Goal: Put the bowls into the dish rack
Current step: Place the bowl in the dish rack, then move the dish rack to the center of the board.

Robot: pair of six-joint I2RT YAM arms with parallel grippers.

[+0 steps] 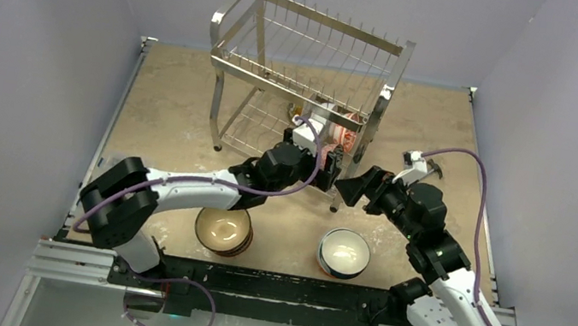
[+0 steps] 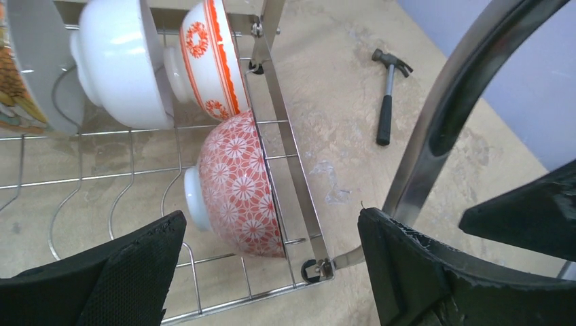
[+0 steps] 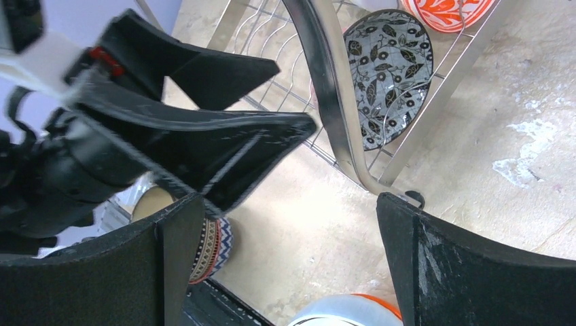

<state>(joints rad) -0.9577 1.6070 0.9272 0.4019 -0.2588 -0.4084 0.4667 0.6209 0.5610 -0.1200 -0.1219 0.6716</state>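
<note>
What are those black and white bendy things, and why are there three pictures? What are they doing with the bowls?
Those are two robot arms bolted to the near edge of a table. Each ends in a two-finger claw: the left gripper and the right gripper. One picture comes from a camera up high. The other two come from small cameras on the wrists, so you see big black fingers up close.

The shiny dish rack already has bowls standing on edge in its lower shelf, such as a red flowery bowl. Two stacks of bowls wait on the table: one with a tan bowl on top and one with a white bowl on top. A hammer lies nearby too.

Both claws are open and hold nothing.
</note>
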